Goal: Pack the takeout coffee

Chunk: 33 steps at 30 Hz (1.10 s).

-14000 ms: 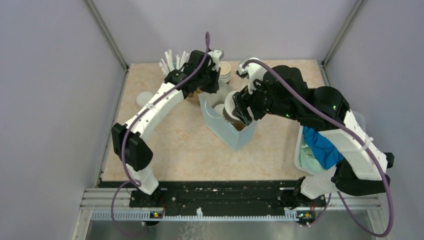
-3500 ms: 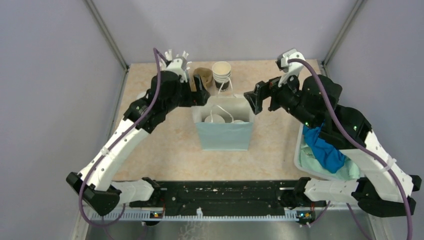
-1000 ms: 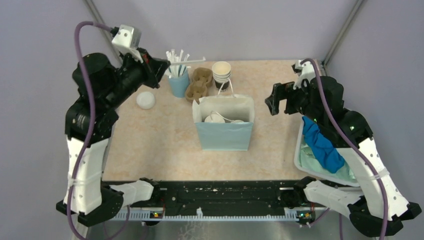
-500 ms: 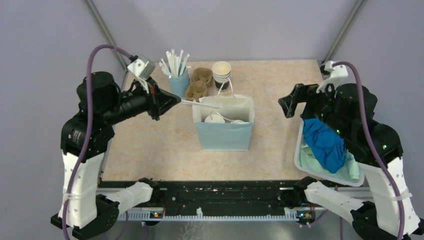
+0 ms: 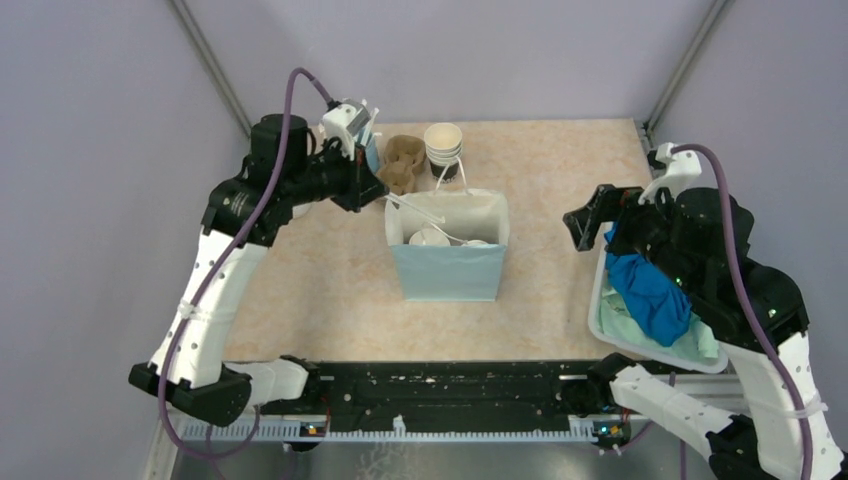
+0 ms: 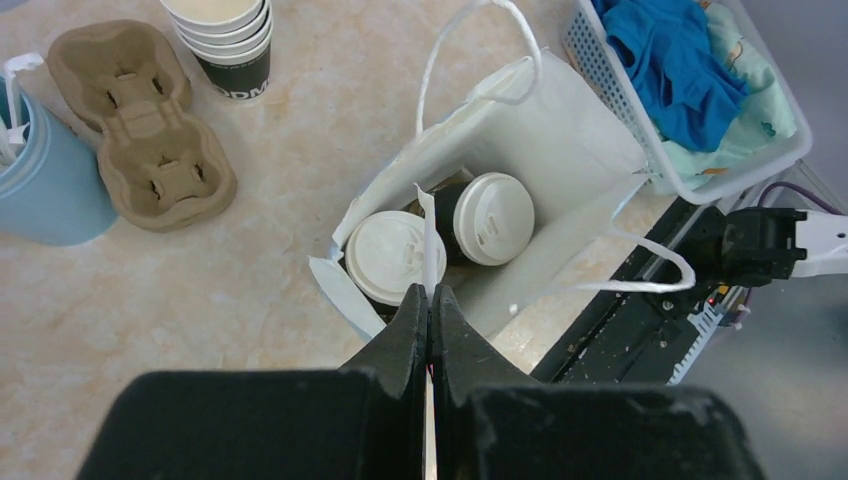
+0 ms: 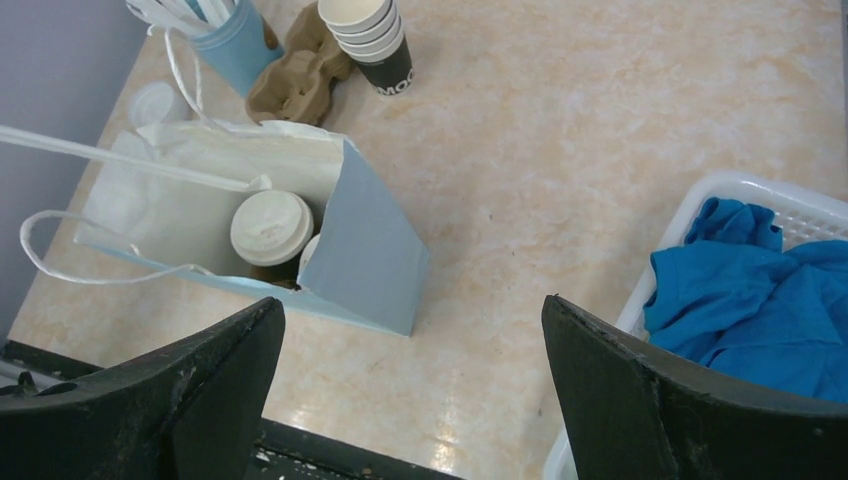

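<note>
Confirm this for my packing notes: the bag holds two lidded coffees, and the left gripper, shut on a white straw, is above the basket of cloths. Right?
Not the basket. The left wrist view shows the left gripper, shut on the white straw, above the bag and its two lidded coffees; the basket sits beside it. The rest holds.

Stacked cups (image 7: 381, 58) carry white lettering — "MOC" legible, the rest hidden.

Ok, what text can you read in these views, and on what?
"ODMO": partial white print on the bottom cup of the stack of dark brown paper cups; the rest wraps out of sight.
White plastic lids in the light blue paper bag: embossing too small to read.
</note>
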Each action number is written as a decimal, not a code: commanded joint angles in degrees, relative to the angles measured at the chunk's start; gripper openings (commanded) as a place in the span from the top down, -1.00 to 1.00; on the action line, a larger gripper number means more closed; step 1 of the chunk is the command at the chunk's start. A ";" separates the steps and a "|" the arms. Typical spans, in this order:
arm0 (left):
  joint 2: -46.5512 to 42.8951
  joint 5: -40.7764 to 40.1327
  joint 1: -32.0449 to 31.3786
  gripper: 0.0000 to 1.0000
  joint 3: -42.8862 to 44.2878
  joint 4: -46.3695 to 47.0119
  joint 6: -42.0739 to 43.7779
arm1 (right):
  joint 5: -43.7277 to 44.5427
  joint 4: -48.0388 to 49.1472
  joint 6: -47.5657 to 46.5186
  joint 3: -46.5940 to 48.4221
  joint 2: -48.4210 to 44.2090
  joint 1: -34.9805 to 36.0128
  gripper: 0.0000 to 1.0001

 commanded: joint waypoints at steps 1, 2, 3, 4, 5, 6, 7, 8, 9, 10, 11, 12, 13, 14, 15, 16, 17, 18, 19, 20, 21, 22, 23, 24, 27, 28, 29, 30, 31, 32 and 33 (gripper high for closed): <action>3.37 -1.04 -0.66 1.00 1.33 5.68 1.47 | 1.09 0.82 0.22 -0.61 0.00 -0.32 -0.97; 4.15 -1.74 -1.15 1.00 1.60 6.07 1.42 | 1.20 0.90 0.11 -0.75 0.00 -0.32 -0.97; 4.91 -2.67 -1.76 1.00 1.74 6.46 1.32 | 1.23 0.99 -0.03 -1.04 0.00 -0.31 -0.97; 5.73 -3.47 -2.47 1.00 1.91 6.69 1.30 | 1.23 1.10 -0.15 -1.26 0.00 -0.37 -0.97; 6.70 -4.75 -3.50 1.00 2.15 6.73 1.36 | 1.25 1.19 -0.32 -1.42 0.08 -0.34 -0.97; 7.57 -6.70 -4.70 1.00 2.35 6.75 1.49 | 1.19 1.21 -0.49 -1.44 0.16 -0.32 -0.97; 8.42 -8.99 -6.44 1.00 2.38 6.79 1.78 | 1.18 1.29 -0.71 -1.50 0.32 -0.32 -0.97; 9.16 -12.43 -8.40 1.00 2.32 6.89 2.07 | 1.04 1.30 -0.89 -1.51 0.50 -0.31 -0.97; 9.83 -15.86 -10.36 1.00 2.12 7.14 2.27 | 1.00 1.30 -1.15 -1.43 0.63 -0.31 -0.97; 10.53 -18.05 -12.02 1.00 1.67 7.71 2.35 | 0.99 1.32 -1.41 -1.55 0.74 -0.39 -0.97; 11.09 -19.41 -13.08 1.00 1.16 8.50 2.31 | 0.92 1.30 -1.59 -1.56 0.85 -0.34 -0.97; 11.62 -20.71 -13.99 1.00 0.32 9.49 1.89 | 0.80 1.30 -1.93 -1.64 0.95 -0.29 -0.97; 12.06 -21.75 -14.52 1.00 -0.55 10.56 0.97 | 0.86 1.26 -2.32 -1.75 1.02 -0.31 -0.97; 12.55 -21.87 -14.90 1.00 -1.46 11.91 0.50 | 0.81 1.22 -2.63 -1.90 1.10 -0.31 -0.97; 13.29 -22.26 -15.45 1.00 -2.26 12.69 0.17 | 0.82 1.14 -3.02 -2.00 1.20 -0.31 -0.97; 13.86 -22.90 -15.95 1.00 -3.21 13.53 -0.34 | 0.80 1.05 -3.34 -2.05 1.21 -0.33 -0.97; 14.50 -23.05 -16.45 1.00 -3.86 14.29 -0.71 | 0.82 0.96 -3.68 -2.28 1.18 -0.37 -0.97; 15.02 -23.39 -17.08 1.00 -4.53 14.86 -1.02 | 0.73 0.80 -3.92 -2.39 1.22 -0.35 -0.97; 15.65 -23.80 -17.52 1.00 -4.98 15.39 -1.29 | 0.73 0.63 -4.22 -2.51 1.23 -0.36 -0.97; 16.38 -24.10 -17.87 1.00 -5.22 15.70 -1.50 | 0.73 0.48 -4.48 -2.55 1.18 -0.36 -0.97; 17.07 -23.92 -18.11 1.00 -5.33 15.85 -1.53 | 0.69 0.36 -4.67 -2.73 1.15 -0.37 -0.97; 17.59 -23.61 -18.25 0.95 -5.30 15.99 -1.64 | 0.65 0.27 -5.00 -2.88 1.04 -0.39 -0.97; 17.89 -23.31 -18.35 0.91 -5.26 16.27 -1.93 | 0.64 0.18 -5.20 -3.05 0.97 -0.37 -0.97; 18.01 -23.02 -18.37 0.87 -5.50 16.90 -2.31 | 0.55 0.08 -5.41 -3.20 0.90 -0.33 -0.97; 18.23 -22.55 -18.37 0.50 -5.47 17.35 -3.22 | 0.55 -0.06 -5.87 -3.43 0.78 -0.32 -0.97; 18.38 -23.05 -18.37 0.33 -4.82 16.66 -3.46 | 0.38 -0.10 -5.95 -3.32 0.72 -0.31 -0.97; 18.20 -23.75 -18.37 0.23 -4.28 16.00 -3.72 | 0.21 -0.18 -5.98 -3.20 0.76 -0.33 -0.97; 17.61 -24.34 -18.39 0.11 -3.76 15.50 -3.91 | 0.06 -0.30 -5.98 -2.90 0.81 -0.36 -0.97; 16.86 -24.96 -18.40 0.01 -3.03 14.89 -4.16 | -0.03 -0.48 -5.99 -2.63 0.87 -0.35 -0.97; 15.95 -25.47 -18.31 -0.08 -2.08 14.13 -4.52 | -0.12 -0.67 -5.90 -2.29 0.89 -0.34 -0.97; 15.06 -26.82 -18.22 -0.16 -0.72 12.99 -4.86 | -0.23 -0.90 -5.83 -2.08 0.88 -0.37 -0.97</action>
